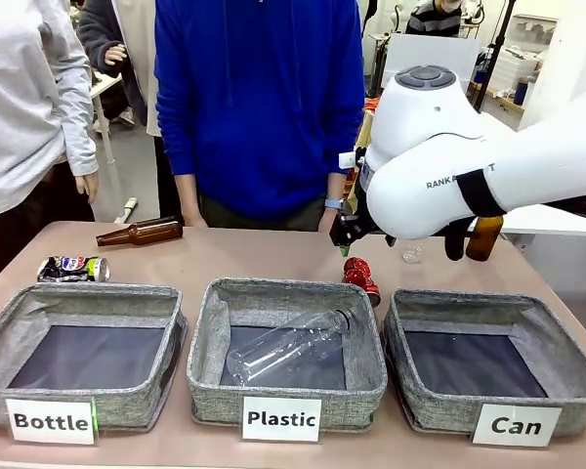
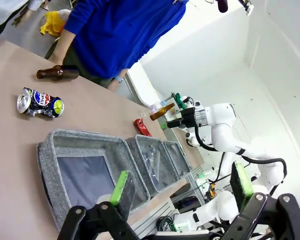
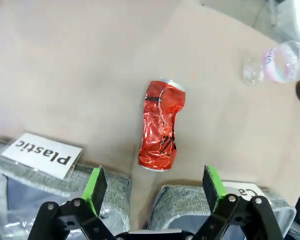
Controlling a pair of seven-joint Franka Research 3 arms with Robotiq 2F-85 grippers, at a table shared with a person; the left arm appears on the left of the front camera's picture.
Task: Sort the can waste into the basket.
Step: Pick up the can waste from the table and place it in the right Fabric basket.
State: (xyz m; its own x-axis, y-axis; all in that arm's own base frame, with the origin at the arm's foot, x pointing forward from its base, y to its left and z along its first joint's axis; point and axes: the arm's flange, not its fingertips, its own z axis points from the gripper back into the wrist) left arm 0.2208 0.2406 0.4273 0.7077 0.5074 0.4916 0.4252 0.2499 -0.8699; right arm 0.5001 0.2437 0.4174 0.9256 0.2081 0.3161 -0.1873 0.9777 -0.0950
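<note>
Under right tool [image 3: 152, 182]: red can [image 3: 161, 125]; Can basket [image 1: 469, 301] beside.

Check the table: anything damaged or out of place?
Both cans are crushed: the red can lies behind the gap between Plastic basket and Can basket, the blue can behind the Bottle basket. A brown bottle lies on its side.

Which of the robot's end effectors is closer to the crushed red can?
The right. The right end effector hovers open directly above the red can; the left end effector is far off, beyond the bottle basket.
</note>
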